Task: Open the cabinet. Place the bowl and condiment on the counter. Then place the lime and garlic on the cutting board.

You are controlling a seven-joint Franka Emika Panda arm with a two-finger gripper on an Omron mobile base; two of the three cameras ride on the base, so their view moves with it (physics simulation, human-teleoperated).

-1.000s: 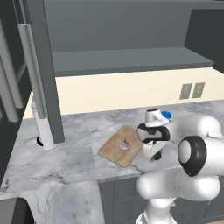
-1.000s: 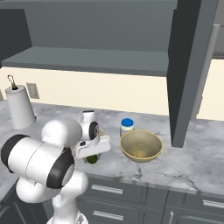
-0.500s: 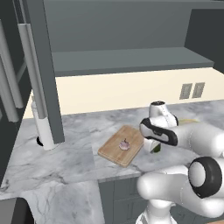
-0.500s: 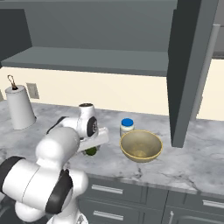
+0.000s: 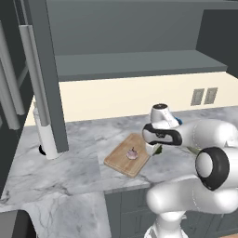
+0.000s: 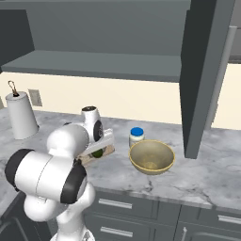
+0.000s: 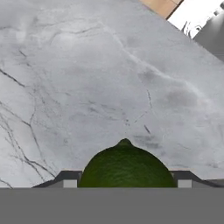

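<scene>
Left base view: since the frame a second ago I have swung the arm left, so the hand (image 5: 155,149) now hangs at the right edge of the cutting board (image 5: 122,160), where the garlic (image 5: 132,154) lies. The lime (image 5: 158,149) shows green beneath it.

Right base view: the lime (image 6: 97,153) sits under the wrist, left of the condiment (image 6: 136,137) and the bowl (image 6: 151,156), both standing on the counter (image 6: 207,172).

Hand view: the lime (image 7: 127,167) sits clamped between my fairly wide-set fingertips (image 7: 69,179), above the bare marble.
</scene>
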